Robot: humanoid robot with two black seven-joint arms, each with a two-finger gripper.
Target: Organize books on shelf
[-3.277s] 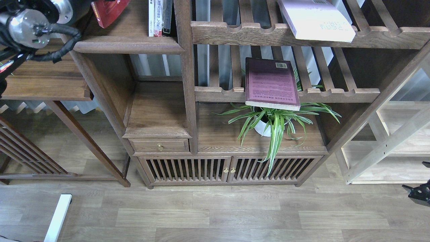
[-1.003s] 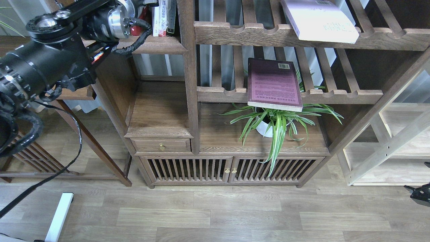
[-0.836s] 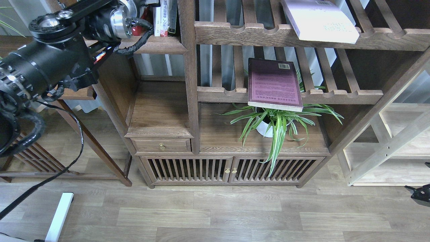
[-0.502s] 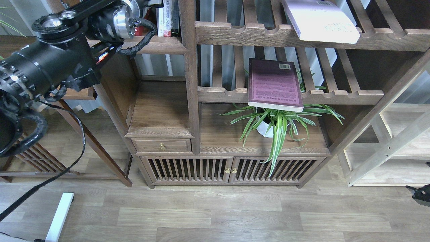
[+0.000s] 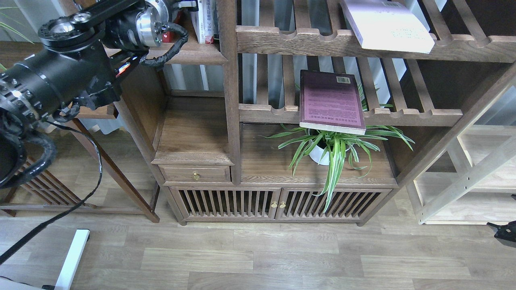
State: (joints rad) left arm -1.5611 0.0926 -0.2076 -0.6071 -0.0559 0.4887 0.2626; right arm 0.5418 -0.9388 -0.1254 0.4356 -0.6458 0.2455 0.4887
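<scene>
Left end effector (image 5: 183, 6) first: it's up at the top edge, reaching into the solid dark shelf (image 5: 193, 56) beside the upright white-spined books (image 5: 205, 18). Its tip is cut off by the frame, so whether the fingers are spread or pinching I cannot tell. A sliver of the red book (image 5: 168, 37) shows just behind the wrist, low on that same board, touching or nearly touching the arm's cabling. My read: the step in hand is seating that red book next to the upright ones.

Moving outward, the left arm (image 5: 60, 80) fills the upper left corner, bulky and close to the shelf's rounded front lip. The right end effector (image 5: 506, 233) sits low at the right border, dark and small; its fingers cannot be told apart.

Further out, two books wait. The maroon book (image 5: 331, 100) lies flat on the middle slatted rack (image 5: 403, 117), overhanging the front rail above the spider plant (image 5: 334, 147). The pale book (image 5: 383, 24) lies on the upper slatted rack (image 5: 306, 40), overhanging its front rail.

Next move, I'd judge: let go of the red book cleanly, back out without clipping the lip, then go for the maroon one, whose overhanging edge offers an easy pinch.
</scene>
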